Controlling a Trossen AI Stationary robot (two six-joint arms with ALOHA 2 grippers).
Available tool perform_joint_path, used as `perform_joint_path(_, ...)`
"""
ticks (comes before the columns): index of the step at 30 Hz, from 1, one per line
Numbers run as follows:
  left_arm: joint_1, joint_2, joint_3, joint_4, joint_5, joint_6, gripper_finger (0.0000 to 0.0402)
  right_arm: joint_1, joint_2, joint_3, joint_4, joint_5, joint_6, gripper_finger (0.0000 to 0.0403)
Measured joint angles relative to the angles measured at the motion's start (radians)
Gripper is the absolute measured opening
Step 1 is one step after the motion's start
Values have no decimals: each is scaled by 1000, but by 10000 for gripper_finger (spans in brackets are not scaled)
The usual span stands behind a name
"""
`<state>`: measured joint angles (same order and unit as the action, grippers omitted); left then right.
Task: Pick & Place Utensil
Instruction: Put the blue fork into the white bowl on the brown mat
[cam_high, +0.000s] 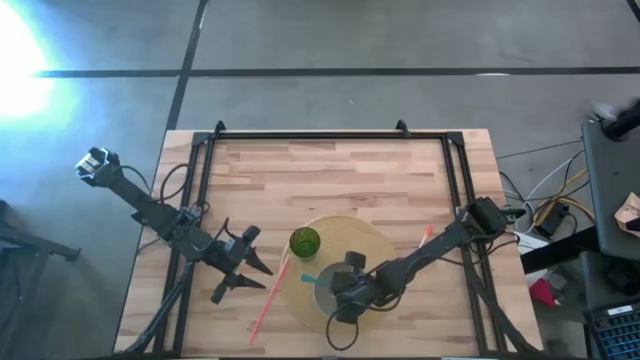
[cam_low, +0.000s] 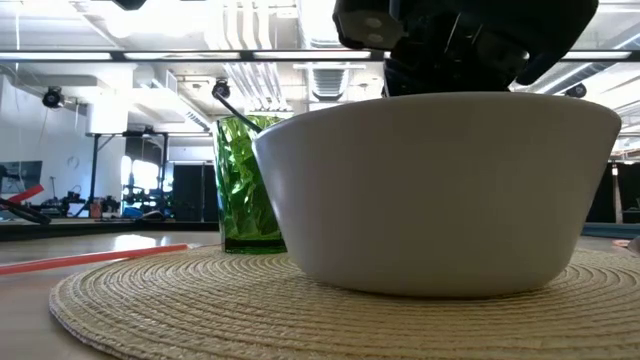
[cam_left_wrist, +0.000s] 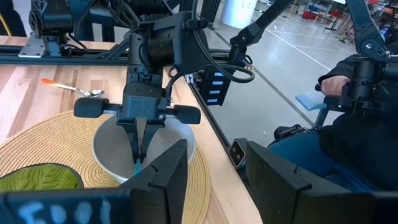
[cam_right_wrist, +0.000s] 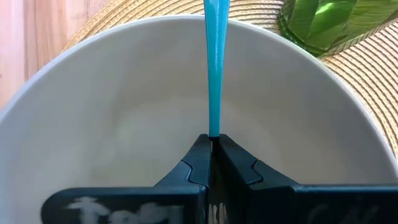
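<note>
A thin blue utensil (cam_right_wrist: 214, 74) is in my right gripper (cam_right_wrist: 212, 140), which is shut on it and hangs over the white bowl (cam_high: 335, 290). The bowl stands on a round woven placemat (cam_high: 375, 240), next to a green glass cup (cam_high: 305, 242). In the high view the utensil's free end (cam_high: 308, 279) sticks out past the bowl's left rim. My left gripper (cam_high: 243, 268) is open and waits over bare table left of the mat. My right gripper pinches one end of the blue utensil's slim handle (cam_right_wrist: 214, 127) between its two fingertips (cam_left_wrist: 138, 152). The fingers come from above, pointing down into the bowl. The handle runs out from them across the bowl's rim (cam_right_wrist: 214, 18) toward the green cup; whether it touches the rim I cannot tell.
A long orange-pink stick (cam_high: 270, 295) lies at the mat's left edge, between the two grippers. An orange-handled spoon (cam_high: 425, 237) lies on the wood right of the mat. A black frame (cam_high: 320, 136) borders the table's far side. A seated person (cam_left_wrist: 354, 118) is beyond the table edge.
</note>
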<state>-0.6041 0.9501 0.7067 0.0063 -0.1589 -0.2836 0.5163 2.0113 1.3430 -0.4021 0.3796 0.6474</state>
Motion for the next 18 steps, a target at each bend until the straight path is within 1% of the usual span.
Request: perform_joint_path(18,0,0,0,0,0,0,153,0,0,0,3,-17,0,13)
